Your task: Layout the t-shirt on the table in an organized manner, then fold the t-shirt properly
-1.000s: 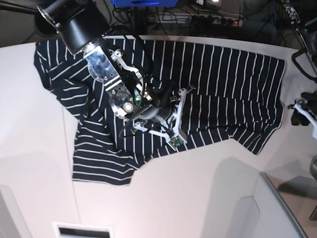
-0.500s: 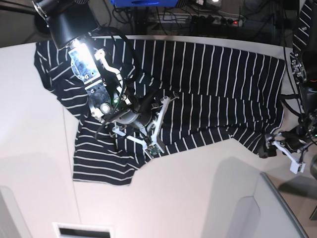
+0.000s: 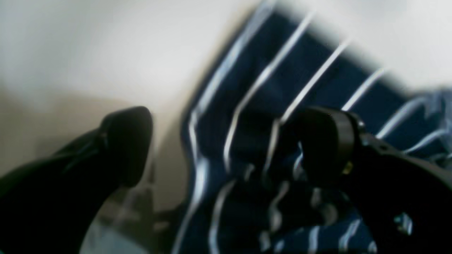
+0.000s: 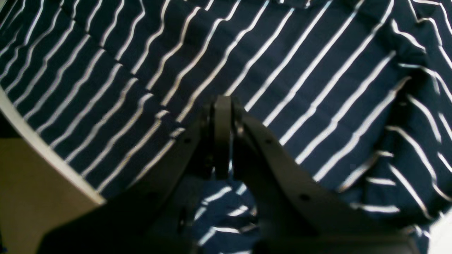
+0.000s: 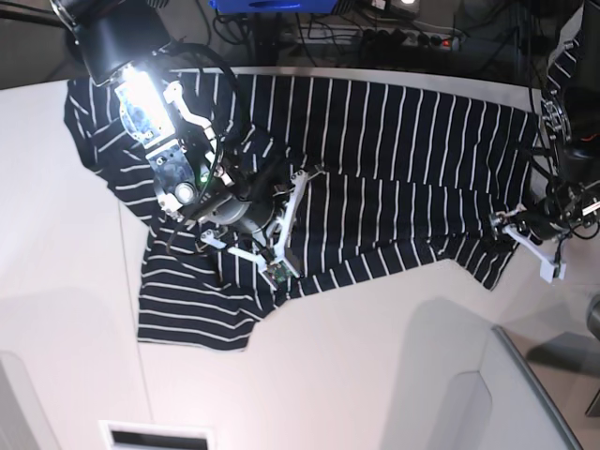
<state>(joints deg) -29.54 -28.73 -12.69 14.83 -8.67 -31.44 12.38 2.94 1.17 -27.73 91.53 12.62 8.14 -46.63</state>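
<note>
T-shirt: spread across the far half of the table, stripes running mostly front to back in the base view. Not flat — a fold ridge crosses the middle, and the near edge steps back toward the right. One sleeve juts toward the near side on the base view's left; a second sleeve lies at the far left corner.

Table: white, bare in the near half; its curved edge shows in the right wrist view with the shirt lying right up to it.

Right gripper: on the base view's left, low over the shirt's middle-left part, near the front hem. In the wrist view the jaws stand pressed together, with striped fabric directly beneath and bunched just behind the tips. Whether any cloth is pinched between them — cannot tell.

Left gripper: on the base view's right, at the shirt's near right corner. The wrist view is blurred, yet the two fingers stand far apart, one over bare table, the other over the striped cloth. The shirt's edge lies between them; nothing is clamped.

Right arm: reaches in from the far left, with a bright glare on its housing.
</note>
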